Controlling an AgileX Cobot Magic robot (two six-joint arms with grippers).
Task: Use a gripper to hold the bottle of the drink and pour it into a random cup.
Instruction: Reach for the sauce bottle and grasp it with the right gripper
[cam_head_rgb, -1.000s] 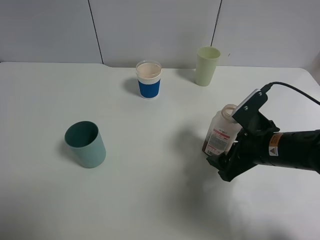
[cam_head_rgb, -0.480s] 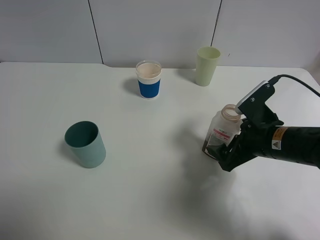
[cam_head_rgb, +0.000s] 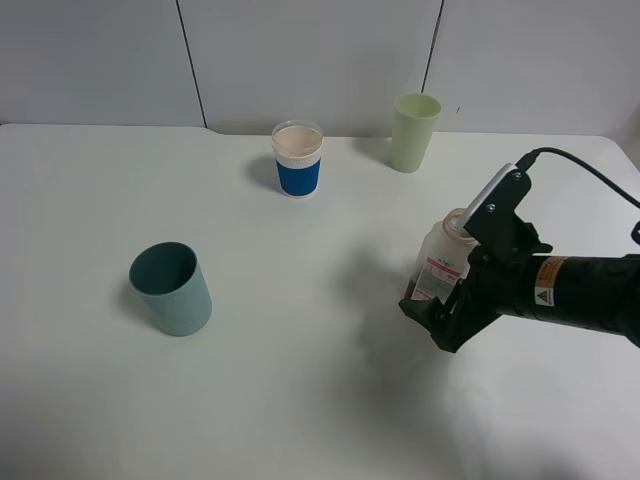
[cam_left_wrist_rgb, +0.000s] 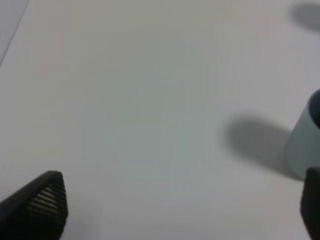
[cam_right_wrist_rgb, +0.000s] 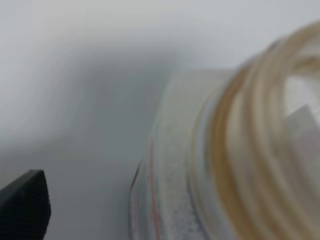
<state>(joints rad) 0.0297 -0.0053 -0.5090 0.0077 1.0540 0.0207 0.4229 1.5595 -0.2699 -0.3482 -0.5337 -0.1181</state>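
Note:
The bottle of the drink (cam_head_rgb: 443, 258) stands on the white table at the right, its beige-rimmed mouth up and brown liquid low inside. My right gripper (cam_head_rgb: 431, 318) reaches in from the right, its black fingers on either side of the bottle's lower part. In the right wrist view the bottle (cam_right_wrist_rgb: 235, 150) fills the frame, blurred, and one black fingertip (cam_right_wrist_rgb: 22, 205) stands clear of its wall, so the jaws are open. My left gripper (cam_left_wrist_rgb: 180, 210) is open over bare table, with the teal cup (cam_left_wrist_rgb: 305, 145) at the edge of its view.
Three cups stand on the table (cam_head_rgb: 300, 380): a teal cup (cam_head_rgb: 171, 288) at the left, a blue-banded cup (cam_head_rgb: 298, 160) with pale liquid at the back centre, and a pale green cup (cam_head_rgb: 415, 131) at the back right.
The right gripper's jaws have widened around the bottle and the arm has shifted slightly left and up. The bottle still stands on the table.

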